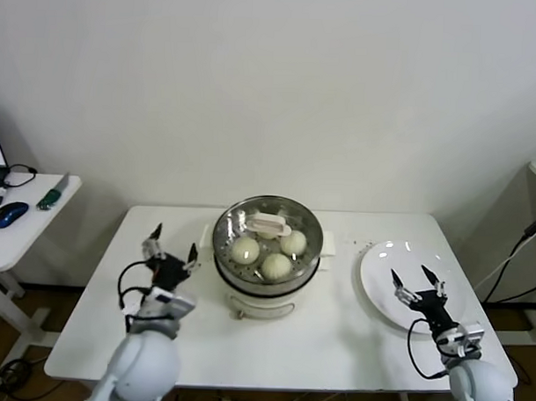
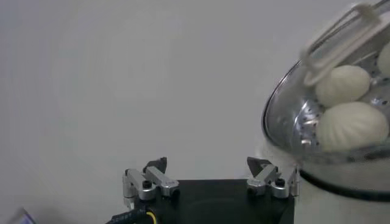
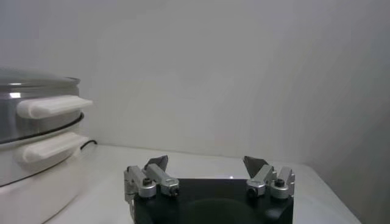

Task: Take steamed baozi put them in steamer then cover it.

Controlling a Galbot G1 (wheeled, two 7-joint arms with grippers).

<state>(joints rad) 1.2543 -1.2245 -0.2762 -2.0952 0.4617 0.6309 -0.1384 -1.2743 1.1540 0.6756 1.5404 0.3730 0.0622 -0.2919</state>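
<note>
Looking down from the head camera, a white table (image 1: pixel 334 335) holds a steamer (image 1: pixel 266 249) at its centre: a shiny steel basket on a white pot base. A clear glass lid (image 1: pixel 236 226) with a cream handle (image 1: pixel 271 224) sits on it. Through the glass, three pale round buns (image 1: pixel 276 266) show plainly; a fourth seems tucked under the handle. A white plate (image 1: pixel 380 279) lies well to the right, with no buns on it. The left gripper (image 1: pixel 171 253) hovers just beside the steamer, fingers spread wide, holding nothing. The right gripper (image 1: pixel 418 285) hangs over the plate's near edge, also wide open and empty. Judging by this, loading and covering look done; only drawing the arms back may remain.

From the left wrist camera, the left gripper (image 2: pixel 208 172) is spread and empty. The steamer's rim (image 2: pixel 286 122) fills one side, with two pleated cream buns (image 2: pixel 352 125) and part of a third visible behind the glass.

From the right wrist camera, the right gripper (image 3: pixel 209 172) is open and empty. The steamer (image 3: pixel 30 152) stands off to the side, lid seated level.
</note>
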